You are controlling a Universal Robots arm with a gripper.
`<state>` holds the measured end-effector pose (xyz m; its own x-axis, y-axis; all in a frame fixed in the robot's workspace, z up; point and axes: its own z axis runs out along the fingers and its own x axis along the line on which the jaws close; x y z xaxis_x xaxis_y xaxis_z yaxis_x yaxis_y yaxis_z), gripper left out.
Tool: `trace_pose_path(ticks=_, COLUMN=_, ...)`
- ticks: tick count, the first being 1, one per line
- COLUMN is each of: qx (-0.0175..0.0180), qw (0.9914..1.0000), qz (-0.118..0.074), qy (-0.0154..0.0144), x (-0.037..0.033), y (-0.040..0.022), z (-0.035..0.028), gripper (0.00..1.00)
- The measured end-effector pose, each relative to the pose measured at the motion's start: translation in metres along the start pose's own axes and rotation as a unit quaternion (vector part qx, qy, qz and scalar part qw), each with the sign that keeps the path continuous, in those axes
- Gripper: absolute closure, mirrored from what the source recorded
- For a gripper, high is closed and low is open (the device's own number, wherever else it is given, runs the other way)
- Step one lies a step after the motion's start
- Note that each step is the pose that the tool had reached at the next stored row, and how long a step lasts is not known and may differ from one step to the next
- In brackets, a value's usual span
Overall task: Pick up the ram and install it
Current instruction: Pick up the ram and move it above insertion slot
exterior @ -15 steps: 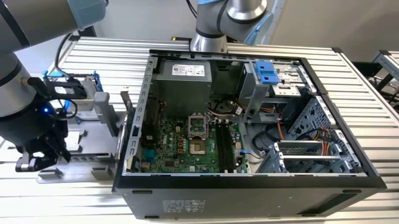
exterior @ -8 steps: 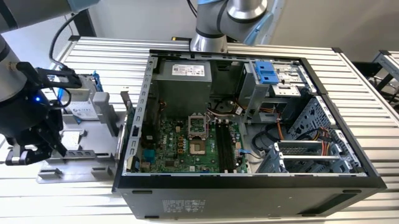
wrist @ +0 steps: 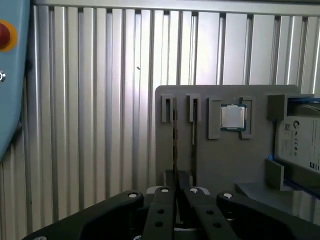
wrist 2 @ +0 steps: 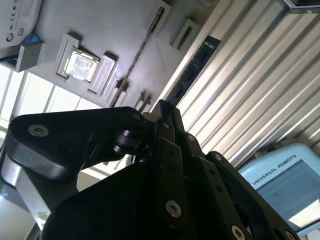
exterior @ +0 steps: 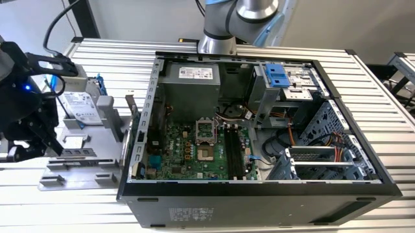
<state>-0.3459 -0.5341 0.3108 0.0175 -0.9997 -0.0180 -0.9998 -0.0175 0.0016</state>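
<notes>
The ram (wrist: 174, 135) is held in the fingers above the grey holder (wrist: 225, 165), straight ahead of the end effector (wrist: 178, 192) and in line with its middle. The end effector is closed. It carries the stick, which is out of its slot.

The stick looks light, thin and stiff, and likely fragile: a bare board that would not stand bending or a hard squeeze. The best hold is probably across its two flat faces near the middle of the upper edge, clear of the contact edge below.

Seen edge-on, the ram offers no readable writing. Off to one side of the end effector, past a square processor chip (wrist: 233, 117), a hard drive (wrist: 300, 145) bears a pale printed label.
</notes>
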Motion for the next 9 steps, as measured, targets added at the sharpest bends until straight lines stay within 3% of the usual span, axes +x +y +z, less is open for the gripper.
trace_pose_path(ticks=3, qx=0.0, qw=1.0, qz=0.0, qy=0.0, x=-0.0002, y=0.0, z=-0.0104, gripper=1.0)
trace_pose_path(ticks=9, qx=0.0, qw=1.0, qz=0.0, qy=0.0001, x=-0.0023, y=0.0, z=-0.0239, gripper=1.0)
